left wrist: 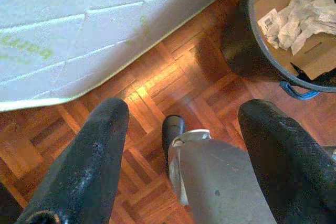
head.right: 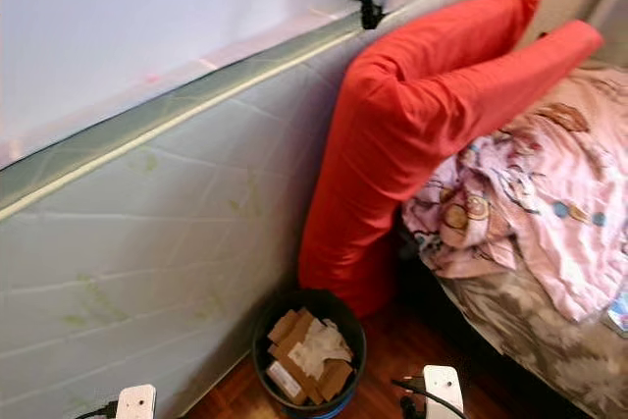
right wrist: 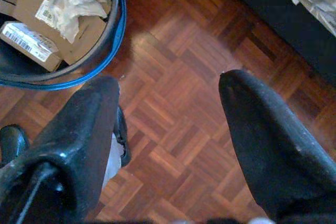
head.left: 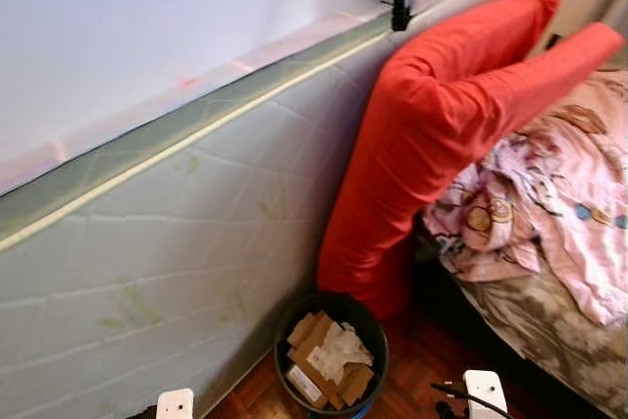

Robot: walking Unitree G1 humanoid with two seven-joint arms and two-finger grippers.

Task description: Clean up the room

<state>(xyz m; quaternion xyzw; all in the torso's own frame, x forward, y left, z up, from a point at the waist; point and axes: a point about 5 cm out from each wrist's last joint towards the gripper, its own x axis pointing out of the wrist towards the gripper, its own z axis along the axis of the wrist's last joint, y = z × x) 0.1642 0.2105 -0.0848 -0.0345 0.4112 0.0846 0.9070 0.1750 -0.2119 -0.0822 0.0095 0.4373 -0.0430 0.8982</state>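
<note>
Left hand (left wrist: 181, 124): low over the reddish-brown parquet floor (left wrist: 152, 85), its two black fingers spread wide, nothing between them.
Right hand (right wrist: 168, 114): also over the parquet, fingers spread wide and empty, with the bin's blue-rimmed edge just beside one finger.
Round black waste bin (head.left: 332, 351): on the floor between the two arms, against the pale quilted mattress (head.left: 186, 233) standing on its edge; holds brown cardboard scraps and crumpled white paper (head.left: 340, 348).
Long red pillow (head.left: 432, 134): slumped against the mattress, lower end touching the floor behind the bin, upper part standing folded between the mattress and the bed.
Handling, red pillow: likely light, soft and floppy; pinching a fold of cover near its middle should hold best.
Crumpled pink printed bedding (head.left: 549, 203): heaped on the bed; limp, bunch before lifting.
</note>
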